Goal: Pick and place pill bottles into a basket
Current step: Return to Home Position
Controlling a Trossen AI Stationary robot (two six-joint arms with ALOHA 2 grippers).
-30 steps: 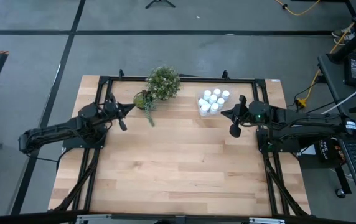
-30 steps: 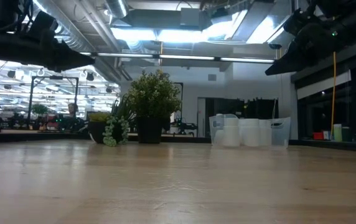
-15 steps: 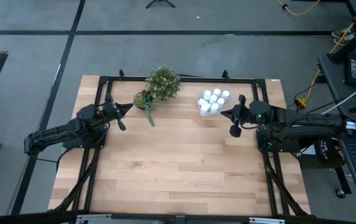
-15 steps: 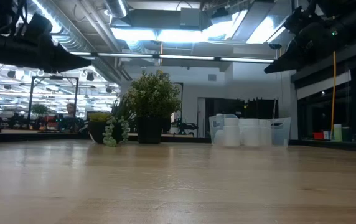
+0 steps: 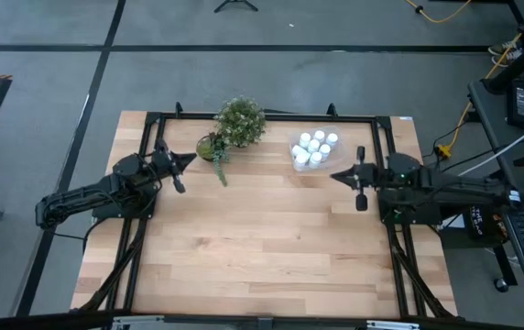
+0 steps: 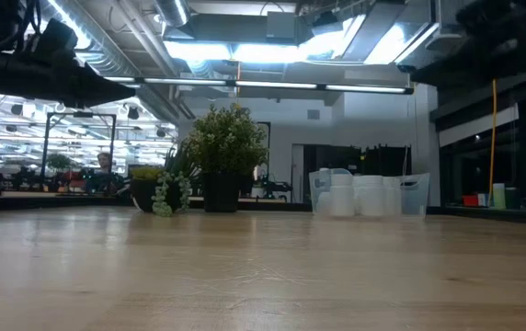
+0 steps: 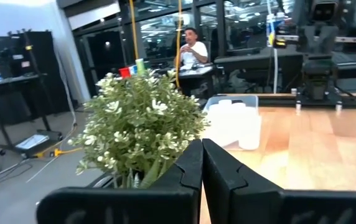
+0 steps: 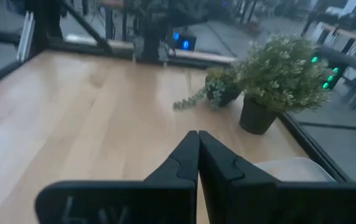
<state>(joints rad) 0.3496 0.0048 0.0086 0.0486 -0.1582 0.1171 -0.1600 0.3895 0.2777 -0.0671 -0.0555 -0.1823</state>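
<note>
Several white pill bottles (image 5: pixel 313 149) stand upright, packed together, inside the clear basket (image 5: pixel 294 163) at the table's far right; the low view shows the bottles (image 6: pixel 359 195) and the basket wall (image 6: pixel 414 194). My left gripper (image 5: pixel 191 157) hovers shut and level at the far left, just short of the plants, its closed fingers (image 7: pixel 201 157) pointing past the bush toward the bottles (image 7: pixel 233 122). My right gripper (image 5: pixel 334 176) hovers shut just near of the basket, its fingers (image 8: pixel 198 147) pointing across the table. Neither holds anything.
A bushy potted plant (image 5: pixel 240 120) and a smaller trailing plant (image 5: pixel 212 148) stand at the far edge, left of the basket. A black frame (image 5: pixel 262 115) borders the table. The middle and near part of the wooden top (image 5: pixel 253 238) is bare. A person (image 7: pixel 192 46) is in the room beyond.
My right gripper has drawn back from beside the basket toward the table's right and near edges, rolling and swinging up toward level; it stays shut and empty. The bottles and basket have kept still.
</note>
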